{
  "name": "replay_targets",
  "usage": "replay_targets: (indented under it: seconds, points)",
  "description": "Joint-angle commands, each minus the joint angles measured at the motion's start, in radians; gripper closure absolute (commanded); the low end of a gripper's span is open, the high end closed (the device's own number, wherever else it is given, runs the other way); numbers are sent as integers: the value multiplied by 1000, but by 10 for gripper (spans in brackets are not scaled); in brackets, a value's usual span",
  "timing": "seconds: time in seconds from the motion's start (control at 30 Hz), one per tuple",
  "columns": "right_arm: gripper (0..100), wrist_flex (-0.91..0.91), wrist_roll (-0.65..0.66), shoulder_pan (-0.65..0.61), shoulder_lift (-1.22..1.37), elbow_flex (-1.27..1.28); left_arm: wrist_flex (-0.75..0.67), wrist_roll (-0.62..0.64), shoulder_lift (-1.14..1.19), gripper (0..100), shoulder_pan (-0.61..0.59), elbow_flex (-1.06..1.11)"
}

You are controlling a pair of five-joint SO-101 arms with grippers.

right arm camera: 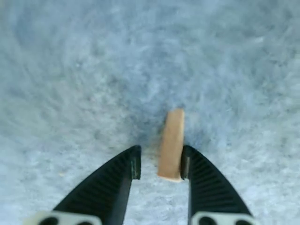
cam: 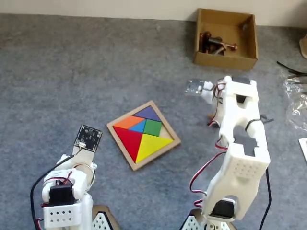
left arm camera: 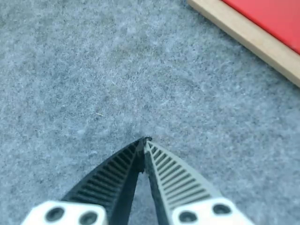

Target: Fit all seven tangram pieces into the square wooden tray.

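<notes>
The square wooden tray (cam: pixel 123 147) lies in the middle of the gray carpet (cam: pixel 57 72), turned so its corners point up, down and to the sides. Six pieces sit flat inside it: a red piece (cam: pixel 128 139), a yellow piece (cam: pixel 151 146), a green piece (cam: pixel 153 127), a blue piece (cam: pixel 139 127), an orange piece (cam: pixel 127 122) and a purple piece (cam: pixel 148 113). A small bare spot of wood (cam: pixel 165 132) shows by the corner that points at the right arm (cam: pixel 240 143). There is open carpet on every side of the tray. The left arm (cam: pixel 67 196) is low on the left, near the tray's left edge but not touching it. The left gripper (left arm camera: pixel 144 143) is closed, its two tips pressed together with nothing between them, and it hangs over bare carpet. The tray's pale rim and a bit of red are off to one side of it. The right arm is on the other side, apart from the tray. The right gripper (right arm camera: pixel 160 161) is spread apart around a thin tan piece (right arm camera: pixel 171 140), which is seen edge on. The piece touches one finger (right arm camera: pixel 187 164), and a gap shows between it and the other finger. A cardboard box (cam: pixel 225 57) with some copper things in it sits at the far edge, well apart from the tray.
</notes>
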Motion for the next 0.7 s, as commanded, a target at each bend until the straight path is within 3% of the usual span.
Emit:
replay_targets:
  seconds: [0.0,0.23,0.67]
  points:
    - [865,104,-46,-18,-4,-119,8,11,-8,986,-4,21]
    - [958,122,-43,-18,1,-191,8,11,-8,986,-4,21]
    - [995,130,-48,-18,4,-188,8,11,-8,986,-4,21]
